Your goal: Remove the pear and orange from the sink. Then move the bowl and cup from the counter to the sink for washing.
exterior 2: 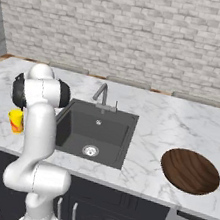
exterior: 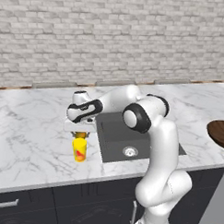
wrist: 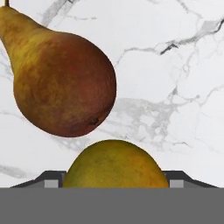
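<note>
Orange (wrist: 114,164): round, yellow-orange, nearest the hand view's lens, sitting between the fingertips of the tool (exterior: 79,133); jaws stand wide around it, grasping the orange.
Pear (wrist: 59,78): reddish-brown, lying on its side on the marble bench (exterior: 30,133), just beside the orange.
Cup (exterior: 79,149): yellow with a red-orange mark, upright on the bench left of the sink, directly under the tool in the left base view.
Sink (exterior 2: 98,130): dark grey basin, steel drain, faucet (exterior 2: 101,94) at the rear.
Bowl (exterior 2: 190,171): dark wood-look, on the bench right of the sink, well apart from the cup.
</note>
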Motion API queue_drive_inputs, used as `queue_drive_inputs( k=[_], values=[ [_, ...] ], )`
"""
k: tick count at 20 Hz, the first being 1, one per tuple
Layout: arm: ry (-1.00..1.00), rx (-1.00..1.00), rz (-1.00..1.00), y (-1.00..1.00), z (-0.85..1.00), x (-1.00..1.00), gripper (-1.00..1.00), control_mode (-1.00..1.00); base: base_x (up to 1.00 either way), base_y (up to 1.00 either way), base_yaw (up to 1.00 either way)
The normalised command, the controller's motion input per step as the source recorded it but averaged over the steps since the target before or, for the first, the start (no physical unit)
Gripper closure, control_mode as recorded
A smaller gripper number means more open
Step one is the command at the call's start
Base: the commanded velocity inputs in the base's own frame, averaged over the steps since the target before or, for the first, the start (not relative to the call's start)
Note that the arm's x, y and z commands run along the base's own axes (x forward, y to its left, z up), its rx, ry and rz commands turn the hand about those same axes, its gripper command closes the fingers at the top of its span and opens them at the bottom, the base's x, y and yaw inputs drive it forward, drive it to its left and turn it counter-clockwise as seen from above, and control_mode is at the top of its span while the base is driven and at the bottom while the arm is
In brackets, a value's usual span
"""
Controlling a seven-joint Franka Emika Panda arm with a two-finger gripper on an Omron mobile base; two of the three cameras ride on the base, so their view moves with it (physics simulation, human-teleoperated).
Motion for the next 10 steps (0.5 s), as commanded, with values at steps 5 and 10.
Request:
queue_drive_inputs(
  k=[5, 10],
  values=[
    [0.00, 0.00, -0.06, 0.00, -0.05, 0.00, -1.00, -1.00, 0.00, 0.00, 0.00],
    [0.00, 0.00, -0.05, 0.00, 0.00, -0.01, -1.00, -1.00, 0.00, 0.00, 0.00]
  ],
)
